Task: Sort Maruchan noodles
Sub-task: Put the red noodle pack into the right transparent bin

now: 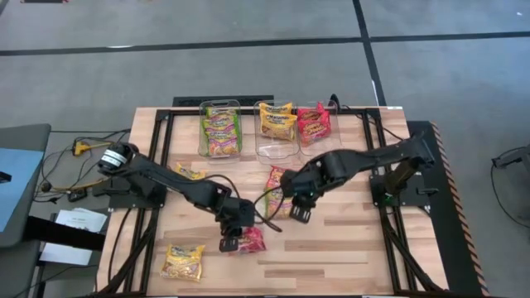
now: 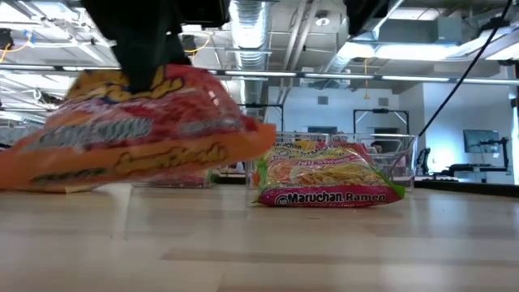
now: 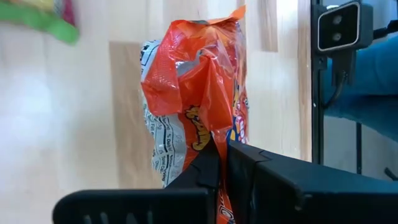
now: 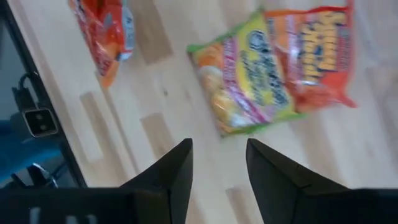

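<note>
My left gripper (image 1: 234, 241) is shut on a red-orange noodle packet (image 1: 252, 240) near the table's near edge; the low view shows this packet (image 2: 138, 130) off the wood. My right gripper (image 1: 298, 212) hangs open over mid-table, touching nothing. In its wrist view the open fingers (image 4: 217, 165) stand short of a green packet (image 4: 249, 74) and a red-orange packet (image 4: 317, 56), which lie flat side by side. Two yellow packets lie flat on the table's left part, one (image 1: 189, 171) farther off and one (image 1: 182, 261) near. My left gripper pinches the red-orange packet between its two fingers at a crumpled edge (image 3: 214, 146). The fingers come down on it from above. The packet is lifted clear of the table and lies roughly level under the fingers (image 2: 142, 77).
Three clear bins stand along the far edge: the left one (image 1: 202, 141) holds green packets, the middle one (image 1: 277, 151) yellow, the right one (image 1: 325, 141) red. Black frame rails (image 1: 389, 248) run along both sides of the table. Bare wood lies at the near right (image 1: 339, 248).
</note>
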`<state>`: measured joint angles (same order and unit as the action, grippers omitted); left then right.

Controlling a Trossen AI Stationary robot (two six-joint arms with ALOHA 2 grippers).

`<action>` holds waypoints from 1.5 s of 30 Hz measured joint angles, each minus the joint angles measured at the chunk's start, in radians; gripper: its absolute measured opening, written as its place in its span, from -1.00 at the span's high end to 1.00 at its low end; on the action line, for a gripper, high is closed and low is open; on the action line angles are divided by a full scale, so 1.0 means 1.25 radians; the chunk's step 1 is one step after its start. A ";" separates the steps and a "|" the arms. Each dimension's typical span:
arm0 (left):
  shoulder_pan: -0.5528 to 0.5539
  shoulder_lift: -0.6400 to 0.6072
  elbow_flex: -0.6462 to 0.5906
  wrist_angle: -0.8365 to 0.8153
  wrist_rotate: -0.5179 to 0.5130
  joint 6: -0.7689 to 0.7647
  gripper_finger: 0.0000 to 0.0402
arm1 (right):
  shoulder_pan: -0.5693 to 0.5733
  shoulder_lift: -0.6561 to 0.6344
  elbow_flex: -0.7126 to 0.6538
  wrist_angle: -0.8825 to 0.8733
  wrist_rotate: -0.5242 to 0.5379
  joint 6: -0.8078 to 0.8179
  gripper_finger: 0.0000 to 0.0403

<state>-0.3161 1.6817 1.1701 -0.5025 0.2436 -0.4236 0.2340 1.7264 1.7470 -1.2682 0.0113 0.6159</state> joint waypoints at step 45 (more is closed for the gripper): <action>0.264 -0.001 0.304 -0.140 -0.083 0.226 1.00 | -0.502 -0.241 -0.334 0.251 -0.550 -0.515 0.29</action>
<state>0.0137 1.6806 1.5501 -0.6780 0.1399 -0.1416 -0.3938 1.4252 1.3298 -0.9543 -0.6768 -0.0277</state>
